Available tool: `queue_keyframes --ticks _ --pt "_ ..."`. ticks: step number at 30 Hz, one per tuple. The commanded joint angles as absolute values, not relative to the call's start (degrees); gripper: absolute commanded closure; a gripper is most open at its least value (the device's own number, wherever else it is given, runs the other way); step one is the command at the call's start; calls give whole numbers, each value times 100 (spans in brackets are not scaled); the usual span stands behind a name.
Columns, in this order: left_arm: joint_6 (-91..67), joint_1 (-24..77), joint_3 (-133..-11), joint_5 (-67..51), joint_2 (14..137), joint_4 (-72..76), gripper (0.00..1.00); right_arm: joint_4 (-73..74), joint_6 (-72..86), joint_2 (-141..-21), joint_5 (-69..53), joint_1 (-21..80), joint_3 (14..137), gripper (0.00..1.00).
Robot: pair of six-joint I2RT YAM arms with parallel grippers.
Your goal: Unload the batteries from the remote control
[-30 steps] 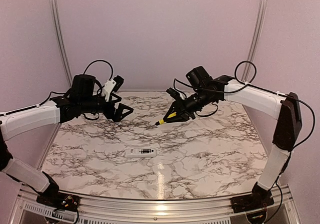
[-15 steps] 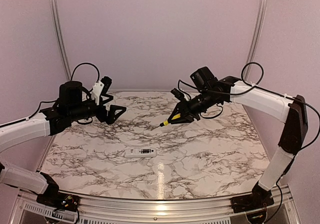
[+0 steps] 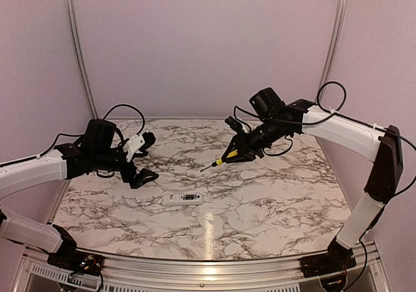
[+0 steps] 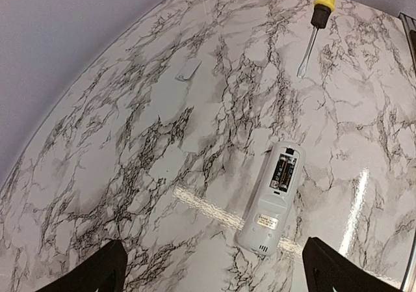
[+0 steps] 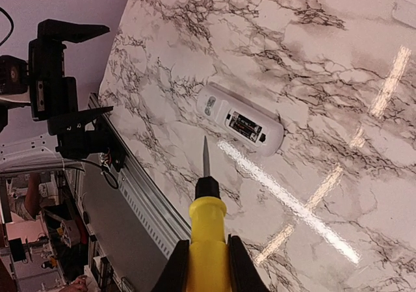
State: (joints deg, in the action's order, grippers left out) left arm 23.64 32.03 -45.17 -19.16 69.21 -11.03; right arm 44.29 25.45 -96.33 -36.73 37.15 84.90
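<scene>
At the left of the top view the left pincer (image 3: 143, 159) hovers with jaws spread wide, the remote control (image 3: 182, 198) lies low at centre on the worktop (image 3: 279, 194), both batteries (image 4: 284, 170) in its uncovered bay, and right of centre the right pincer (image 3: 233, 154) clamps a yellow-handled screwdriver (image 3: 220, 162)

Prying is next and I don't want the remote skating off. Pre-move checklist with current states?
1. Compartment facing up, uncovered: ok. The batteries show in the remote control.
2. Screwdriver gripped: ok. The right hand is shut on its yellow handle.
3. Tip at the batteries: not ok. It hangs in the air, clear of the remote.
4. Remote braced: not ok. The left hand is open in the air, touching nothing.
5. Batteries loose in their seats: cannot tell.
</scene>
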Motion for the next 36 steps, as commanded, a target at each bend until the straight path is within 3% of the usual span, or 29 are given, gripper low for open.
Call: queue_keyframes --ticks 1,20,36 --pt "3028 3208 -4366 -2032 7198 -1592 2 4559 2537 -9418 -3519 3674 8431 100" --pt "4337 3343 -5036 -2760 8993 -1938 8 4753 2712 -9253 -3243 3674 8377 100" --pt "4577 3637 -5718 -2339 10016 -2371 13 4750 2737 -9485 -3235 3674 8581 100"
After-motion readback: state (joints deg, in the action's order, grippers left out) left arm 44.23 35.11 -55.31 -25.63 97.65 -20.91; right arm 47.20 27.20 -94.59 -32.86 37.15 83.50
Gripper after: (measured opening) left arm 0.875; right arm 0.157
